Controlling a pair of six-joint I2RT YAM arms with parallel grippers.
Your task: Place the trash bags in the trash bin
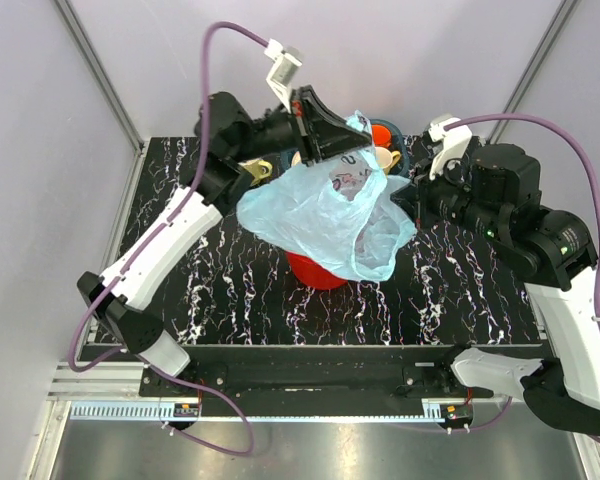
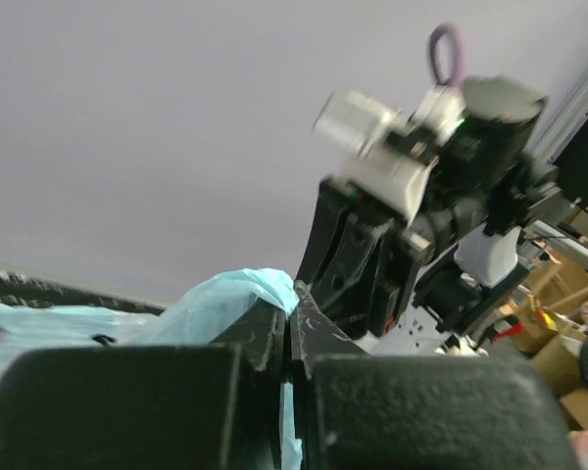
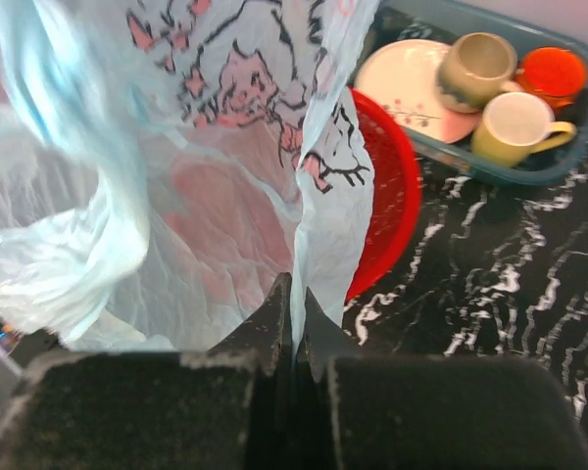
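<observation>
Bright, even overhead light is casting only soft shadows on the table (image 1: 460,290). Motion blur is smearing the right arm (image 2: 421,186) in the left wrist view. Light is glowing through the bag (image 3: 225,245); wrist-view foregrounds are looking soft.

Overhead view looks down; both wrist views closely share the bag (image 3: 225,225)

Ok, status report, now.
Left gripper shut on bag. Right gripper shut on bag too. Bag spread over bin, covering most of it. Dish tray beside bin.
</observation>
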